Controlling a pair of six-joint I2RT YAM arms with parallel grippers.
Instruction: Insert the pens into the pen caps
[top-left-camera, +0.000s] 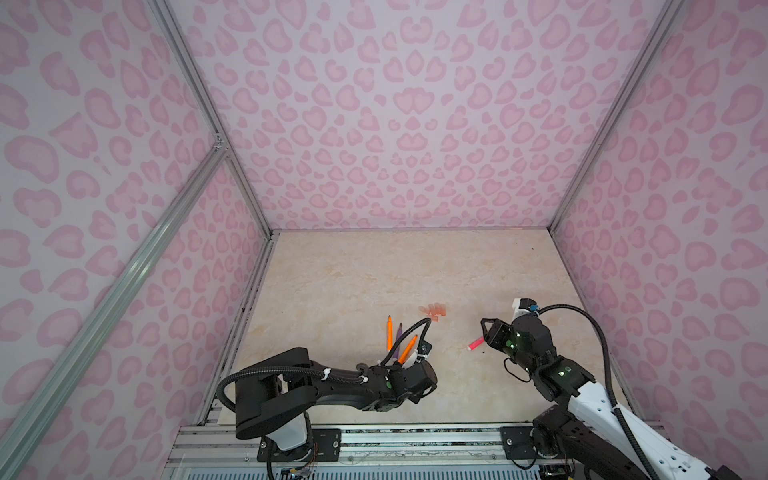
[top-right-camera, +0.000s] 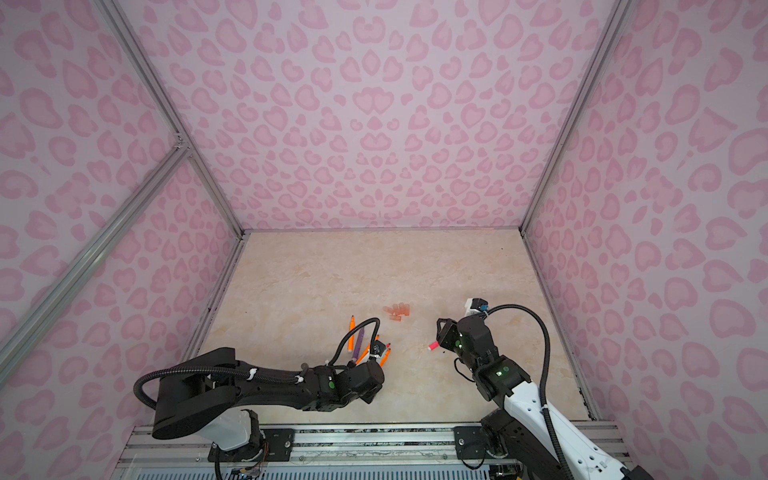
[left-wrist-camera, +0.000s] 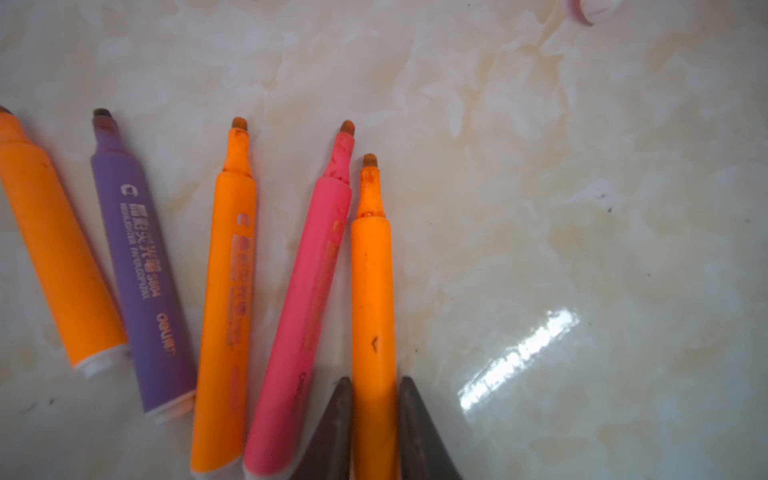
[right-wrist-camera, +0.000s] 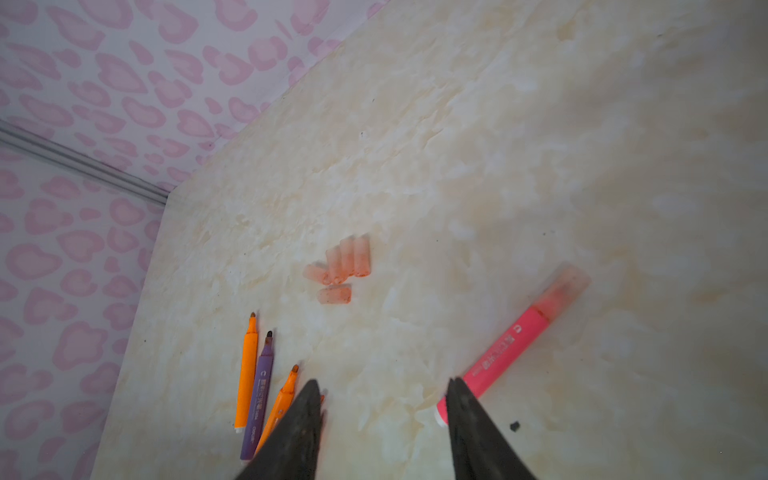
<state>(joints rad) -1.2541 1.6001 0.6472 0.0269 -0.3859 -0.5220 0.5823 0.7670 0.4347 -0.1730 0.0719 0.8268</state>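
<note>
One slim orange marker pen (left-wrist-camera: 372, 270), at the near left of the marbled beige table (right-wrist-camera: 498, 124), is clamped by the left end effector (left-wrist-camera: 374, 380). Short translucent orange-pink pen caps (right-wrist-camera: 343, 266) are clustered farther back, at centre. The right end effector (right-wrist-camera: 382, 382), released, is poised beside a capped pink-red pen (right-wrist-camera: 515, 349).

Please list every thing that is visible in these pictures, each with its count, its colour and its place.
table: 1, beige marble pattern, booth floor.
walls: 3, pale with pink spots, around the table.
loose pen caps: 5, translucent pale orange-pink, clustered mid-table.
loose orange pens: 2, orange, uncapped, near the left pincer.
purple pen: 1, purple, uncapped, between those two.
uncapped pink pen: 1, pink-red, beside the held orange pen.
held orange pen: 1, orange, uncapped, in the left pincer's grip.
capped pink pen: 1, pink-red, on the table by the right pincer.
left pincer: 1, black, shut on the held orange pen.
right pincer: 1, black, open and empty.
</note>
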